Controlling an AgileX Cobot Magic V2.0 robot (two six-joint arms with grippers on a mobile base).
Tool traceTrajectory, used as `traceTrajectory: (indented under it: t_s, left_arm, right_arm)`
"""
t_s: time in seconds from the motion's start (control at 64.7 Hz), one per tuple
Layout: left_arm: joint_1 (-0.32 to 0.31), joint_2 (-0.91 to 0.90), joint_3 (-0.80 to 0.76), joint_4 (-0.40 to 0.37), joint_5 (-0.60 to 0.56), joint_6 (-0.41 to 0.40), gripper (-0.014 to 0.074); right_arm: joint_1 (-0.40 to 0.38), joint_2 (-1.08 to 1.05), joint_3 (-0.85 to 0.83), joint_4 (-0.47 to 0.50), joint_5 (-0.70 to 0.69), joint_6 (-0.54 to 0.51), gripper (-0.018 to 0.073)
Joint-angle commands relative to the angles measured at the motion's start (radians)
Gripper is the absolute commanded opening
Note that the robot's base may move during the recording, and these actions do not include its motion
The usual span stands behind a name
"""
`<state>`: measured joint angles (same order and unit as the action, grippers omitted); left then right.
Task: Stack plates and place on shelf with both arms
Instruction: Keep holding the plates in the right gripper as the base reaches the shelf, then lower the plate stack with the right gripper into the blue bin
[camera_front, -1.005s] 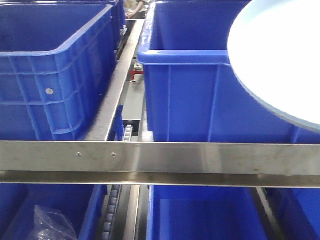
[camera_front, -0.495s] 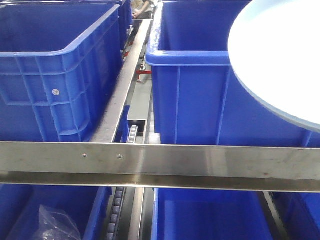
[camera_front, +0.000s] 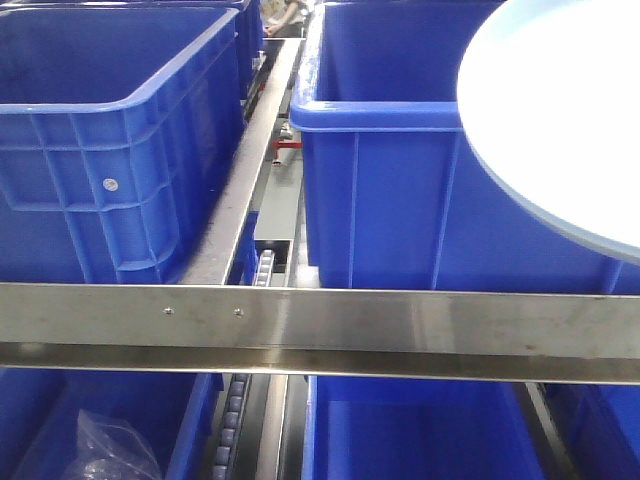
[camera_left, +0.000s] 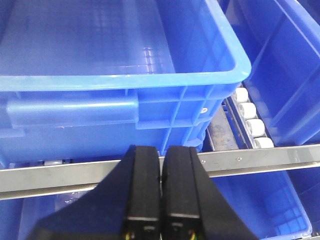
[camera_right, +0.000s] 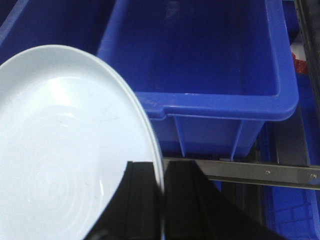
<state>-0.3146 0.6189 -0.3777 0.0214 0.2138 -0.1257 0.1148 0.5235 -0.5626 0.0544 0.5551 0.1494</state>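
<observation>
- the right gripper (camera_right: 161, 200) pinches the plate (camera_right: 65, 150) by its rim, holding it above the blue bin (camera_right: 210, 65), likely for carrying toward the shelf rail (camera_front: 320, 325).
- the left gripper (camera_left: 161, 190) is closed on nothing, fingers together.

Deep blue plastic crates (camera_front: 110, 150) sit on a brushed steel shelf rail (camera_front: 320, 325), with white conveyor rollers (camera_left: 252, 122) between them.

One plate, four blue crates (camera_front: 100, 130), two grippers (camera_left: 161, 165).
</observation>
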Motion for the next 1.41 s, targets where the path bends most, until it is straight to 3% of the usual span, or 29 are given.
traceTrajectory:
  t_s: [0.0, 0.17, 0.417, 0.634, 0.773, 0.85, 0.943, 1.02, 1.19, 1.391]
  left_arm:
    - [0.002, -0.001, -0.031, 0.0, -0.079, -0.006, 0.0086]
    - [0.002, -0.001, -0.031, 0.0, -0.079, -0.006, 0.0086]
    - [0.002, -0.001, -0.031, 0.0, -0.079, -0.006, 0.0086]
    - [0.002, -0.001, -0.031, 0.0, -0.079, -0.006, 0.0086]
    - [0.002, -0.001, -0.031, 0.0, -0.079, -0.006, 0.0086]
    - [0.002, -0.001, -0.031, 0.0, -0.079, -0.006, 0.0086]
    - [0.002, -0.001, -0.031, 0.0, -0.079, -0.006, 0.0086]
    - [0.002, -0.001, -0.031, 0.0, -0.079, -0.006, 0.0086]
    - [0.002, -0.001, -0.031, 0.0, -0.079, -0.006, 0.0086]
    - [0.002, -0.001, -0.031, 0.0, -0.079, -0.006, 0.0086]
  right_arm:
    - [-0.008, 0.004, -0.032, 0.005, -0.087, -0.003, 0.0049]
    - [-0.008, 0.007, -0.032, 0.006, -0.111, -0.003, 0.0049]
    - [-0.009, 0.193, -0.089, 0.006, -0.394, -0.003, 0.0049]
    - [-0.009, 0.458, -0.275, 0.006, -0.579, -0.003, 0.0049]
    - [-0.01, 0.625, -0.428, 0.006, -0.629, -0.003, 0.006]
    - [-0.01, 0.707, -0.508, 0.006, -0.62, -0.003, 0.0165]
    - [-0.01, 0.767, -0.557, 0.006, -0.614, -0.003, 0.047]
    - [-0.01, 0.777, -0.559, 0.006, -0.605, -0.003, 0.0637]
    - [-0.01, 0.717, -0.518, 0.006, -0.537, -0.003, 0.0564]
    - [-0.024, 0.521, -0.354, 0.006, -0.544, -0.003, 0.0445]
